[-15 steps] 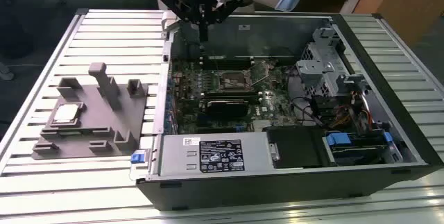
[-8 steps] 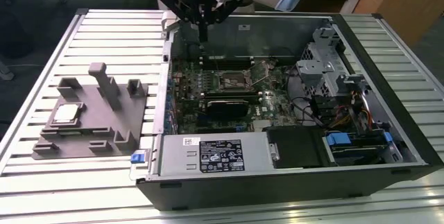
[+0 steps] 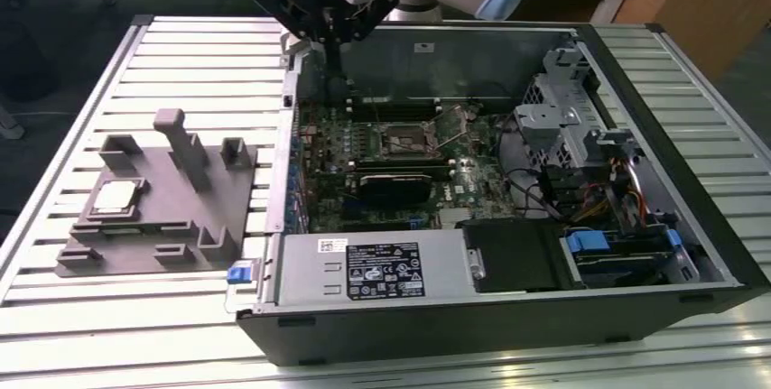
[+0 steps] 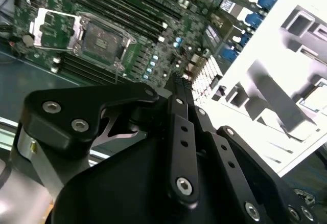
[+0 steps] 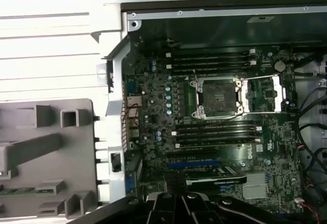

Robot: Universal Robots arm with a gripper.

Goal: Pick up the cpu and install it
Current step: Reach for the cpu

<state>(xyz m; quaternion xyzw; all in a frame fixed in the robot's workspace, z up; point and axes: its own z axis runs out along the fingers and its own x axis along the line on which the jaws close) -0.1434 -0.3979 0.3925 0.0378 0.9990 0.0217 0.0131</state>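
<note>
The cpu point(image 3: 115, 197), a small silvery square chip, lies flat in a recess of the grey fixture point(image 3: 169, 254) at the exterior view's left, outside the computer case. In the second wrist view the cpu point(image 4: 312, 99) shows in the pale fixture point(image 4: 265, 88). My gripper point(image 3: 328, 41) hangs above the case's back corner, well away from the chip, fingers pressed together and holding nothing. In both wrist views the black gripper point(image 4: 178, 79) point(image 5: 181, 199) points toward the motherboard. The socket point(image 3: 404, 141) point(image 5: 219, 93) point(image 4: 102, 40) stands open with its metal frame raised.
The open black computer case point(image 3: 674, 303) lies on a slatted metal table point(image 3: 181, 55). Inside it are the green motherboard point(image 5: 153, 111), memory slots, a power supply point(image 3: 374, 267), drive cages and cables point(image 3: 602, 199). Upright grey posts point(image 3: 181, 145) rise from the fixture.
</note>
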